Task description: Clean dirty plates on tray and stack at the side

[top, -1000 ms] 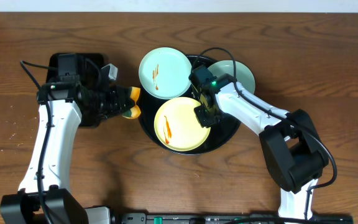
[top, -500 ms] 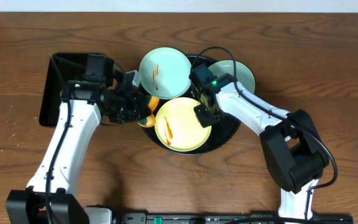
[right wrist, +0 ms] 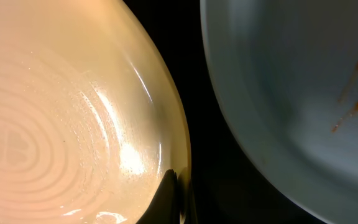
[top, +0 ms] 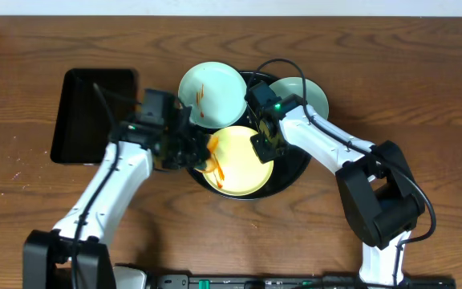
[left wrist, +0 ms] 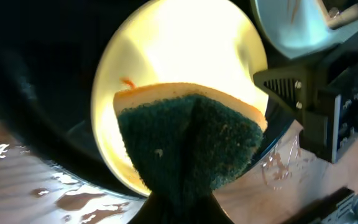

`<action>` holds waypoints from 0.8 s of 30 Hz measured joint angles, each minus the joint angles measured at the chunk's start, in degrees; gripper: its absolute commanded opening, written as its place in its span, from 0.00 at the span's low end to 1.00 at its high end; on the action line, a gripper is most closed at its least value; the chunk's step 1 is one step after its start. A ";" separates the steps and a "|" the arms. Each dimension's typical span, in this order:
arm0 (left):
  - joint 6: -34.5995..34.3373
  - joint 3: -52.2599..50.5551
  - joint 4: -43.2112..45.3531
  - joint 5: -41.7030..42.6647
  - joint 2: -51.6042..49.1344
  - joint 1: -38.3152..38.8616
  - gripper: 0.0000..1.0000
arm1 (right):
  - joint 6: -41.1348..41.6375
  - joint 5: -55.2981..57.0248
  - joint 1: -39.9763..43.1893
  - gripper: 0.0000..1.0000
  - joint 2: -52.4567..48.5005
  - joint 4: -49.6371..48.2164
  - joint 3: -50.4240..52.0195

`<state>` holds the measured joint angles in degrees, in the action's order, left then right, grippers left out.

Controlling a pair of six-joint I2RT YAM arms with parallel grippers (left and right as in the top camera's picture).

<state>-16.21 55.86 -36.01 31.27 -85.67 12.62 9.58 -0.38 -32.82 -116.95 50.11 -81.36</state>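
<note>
The round black tray (top: pixel 293 164) holds a pale yellow plate (top: pixel 243 172) with an orange streak near its left side. A mint plate (top: pixel 215 84) with orange streaks overhangs the tray's upper left, and another mint plate (top: pixel 307 95) sits at the upper right. My left gripper (top: pixel 201 152) is shut on a sponge (left wrist: pixel 191 140), green scouring side facing the camera, over the yellow plate's (left wrist: pixel 179 50) left part. My right gripper (top: pixel 265 148) is shut on the yellow plate's right rim (right wrist: pixel 182 155), one finger inside (right wrist: pixel 168 199). The streaked mint plate (right wrist: pixel 303 93) lies just beyond it.
A rectangular black tray (top: pixel 95 116) lies on the wooden table to the left. The right arm's cable loops over the round tray's top. In the left wrist view the right gripper's black body (left wrist: pixel 319 93) stands close beside the sponge.
My left arm has swung right from the rectangular tray, carrying the sponge onto the yellow plate. My right gripper has closed on that plate's rim.
</note>
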 measured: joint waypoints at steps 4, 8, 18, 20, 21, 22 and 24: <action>-3.56 -3.74 7.67 0.00 -0.07 3.69 0.07 | 0.00 0.02 0.02 0.01 0.00 -0.09 0.00; -5.40 -4.72 11.02 -1.75 -0.07 7.21 0.07 | 0.00 0.02 0.02 0.01 0.00 -0.07 0.00; -10.51 -4.74 10.71 -17.75 -0.07 12.04 0.07 | 0.15 -0.04 0.07 0.01 0.00 -0.07 0.00; -12.13 -4.74 10.82 -19.87 -0.07 12.09 0.07 | 0.42 -0.15 0.20 0.01 0.00 -0.09 0.00; -12.74 -4.74 11.02 -20.70 -0.11 12.09 0.08 | 0.44 -0.28 0.24 0.01 0.00 -0.07 0.00; -13.42 -4.74 11.32 -21.24 -0.22 12.13 0.07 | 0.46 -0.28 0.26 0.01 0.00 -0.09 0.00; -14.88 -4.74 12.57 -22.23 -0.96 12.35 0.08 | 0.46 -0.24 0.26 0.01 0.00 -0.09 0.00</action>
<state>-31.09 51.11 -23.44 9.04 -86.63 24.97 10.04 -0.62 -32.56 -116.95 50.02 -81.36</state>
